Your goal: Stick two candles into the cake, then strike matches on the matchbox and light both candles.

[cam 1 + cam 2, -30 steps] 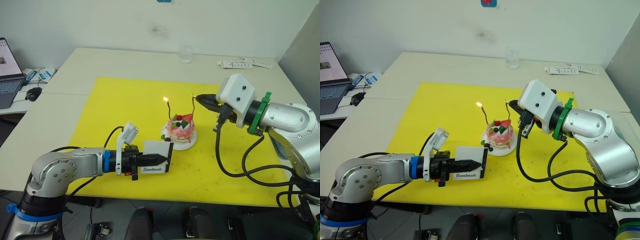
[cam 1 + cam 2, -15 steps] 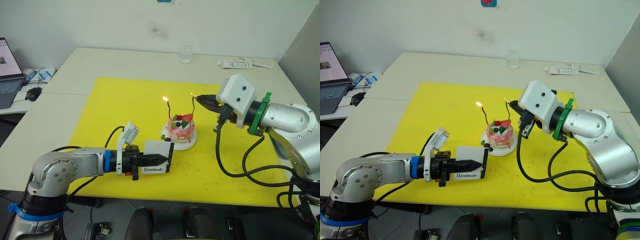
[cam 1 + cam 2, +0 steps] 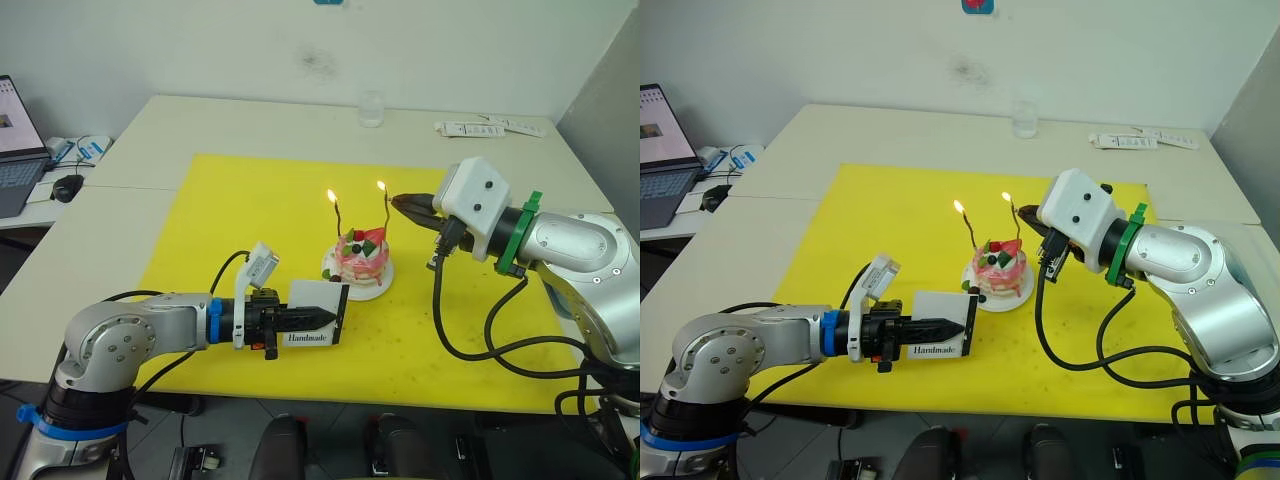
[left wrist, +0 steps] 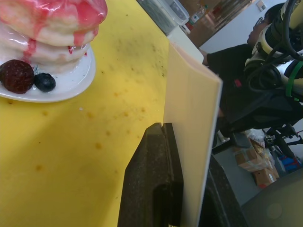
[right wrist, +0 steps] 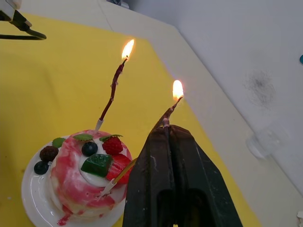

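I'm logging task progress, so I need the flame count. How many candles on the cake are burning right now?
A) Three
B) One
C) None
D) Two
D: both candles standing in the cake carry a flame at the tip, seen in the head views and the right wrist view.

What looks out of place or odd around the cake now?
Small brown stains dot the yellow mat beside the cake. Both candles burn; the flame of one stands very near the right tool. Nothing looks spilled or broken.
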